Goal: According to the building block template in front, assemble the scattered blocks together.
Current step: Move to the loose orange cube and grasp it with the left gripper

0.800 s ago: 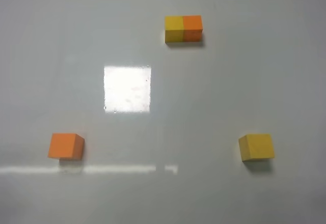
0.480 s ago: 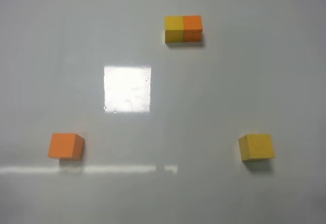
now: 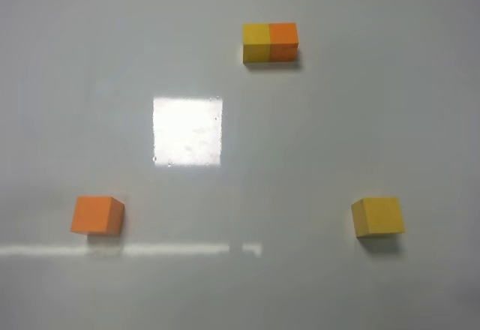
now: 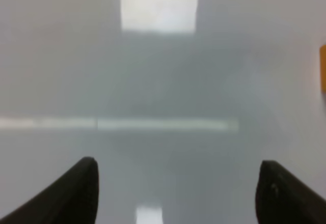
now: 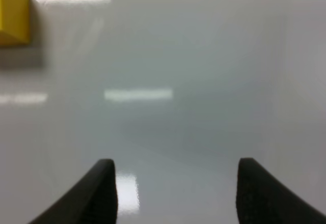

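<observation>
The left pincer (image 4: 179, 193) is released: its two dark, tapered fingers stand wide apart above bare counter (image 3: 337, 135) with nothing between them. The right pincer (image 5: 177, 188) is spread just as wide and holds nothing either. Neither pincer shows in the high view.

Since the earlier high-view frames nothing has shifted. All three block pieces lie exactly where they lay, and no arm has entered.

At the rim of the left wrist view only a sliver of the orange cube (image 4: 323, 68) shows, well apart from the fingers. The right wrist view catches part of the yellow cube (image 5: 12, 18), also well clear of its pincer.

In the high view the orange cube (image 3: 97, 215) sits toward the near left corner of the counter and the yellow cube (image 3: 378, 217) toward the near right corner, far from each other. The template bar (image 3: 270, 42) lies by the far edge near its middle, yellow half left and orange half right, joined flush.

The blocks are matte and sharp-edged. The counter is smooth, pale grey and glossy, with a square glare patch (image 3: 187, 130) and a thin glare strip (image 3: 127, 250).
</observation>
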